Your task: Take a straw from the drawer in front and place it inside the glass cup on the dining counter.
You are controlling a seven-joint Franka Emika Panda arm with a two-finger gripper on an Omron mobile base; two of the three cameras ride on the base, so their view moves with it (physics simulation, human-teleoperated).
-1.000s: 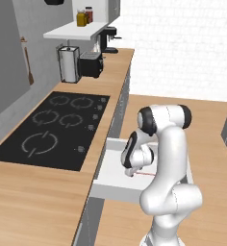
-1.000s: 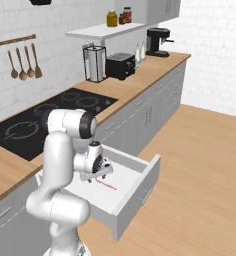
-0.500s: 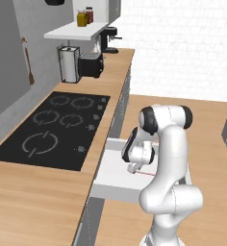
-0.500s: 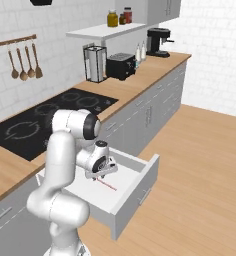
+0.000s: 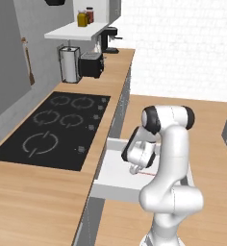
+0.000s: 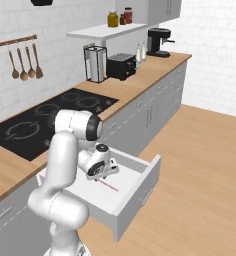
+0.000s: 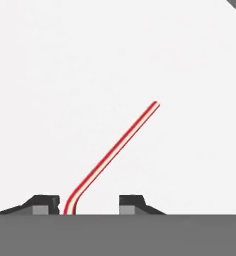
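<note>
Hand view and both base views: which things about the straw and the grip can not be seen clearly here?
- Hand view: the straw has its bent end cut off by the bottom edge, so contact with the fingertips is unclear.
- Left base view: the arm hides most of the straw and part of the drawer.
- Right base view: the straw is too thin to judge; the gripper hides one end.

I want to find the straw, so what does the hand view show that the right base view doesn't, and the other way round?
Hand view: close up, the straw has red and pale stripes, and its bent end runs down between the gripper finger tips.
Right base view: the black cooktop, the hanging wooden spoons, the toaster and the coffee machine.
Both: the straw lying on the pale floor of the open drawer.
</note>
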